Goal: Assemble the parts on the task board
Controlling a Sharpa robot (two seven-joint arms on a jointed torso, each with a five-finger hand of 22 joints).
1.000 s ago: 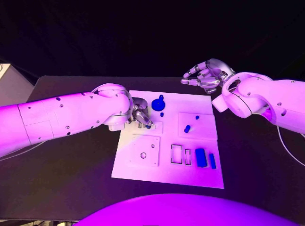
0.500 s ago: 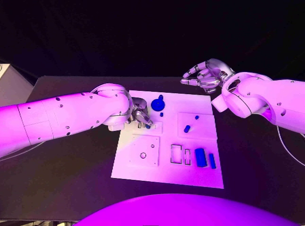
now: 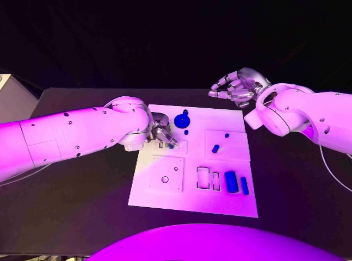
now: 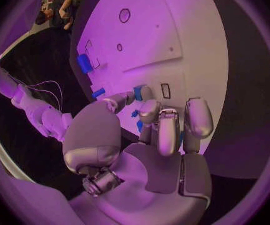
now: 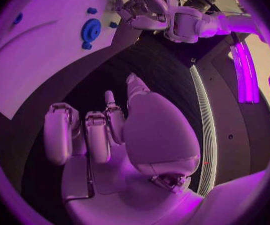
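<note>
Our left hand (image 3: 161, 135) pinches a small blue part (image 4: 137, 114) over the white board (image 3: 193, 204) on the counter; it could slip (thin grip). Right hand (image 3: 235, 87) hovers, fingers curled, holding nothing.

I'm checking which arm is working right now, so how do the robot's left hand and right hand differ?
The left hand is low over the task board, fingers at a small blue part; the right hand hangs off the board over the black table. The right hand's fingers curl on nothing. Both are silver.
</note>
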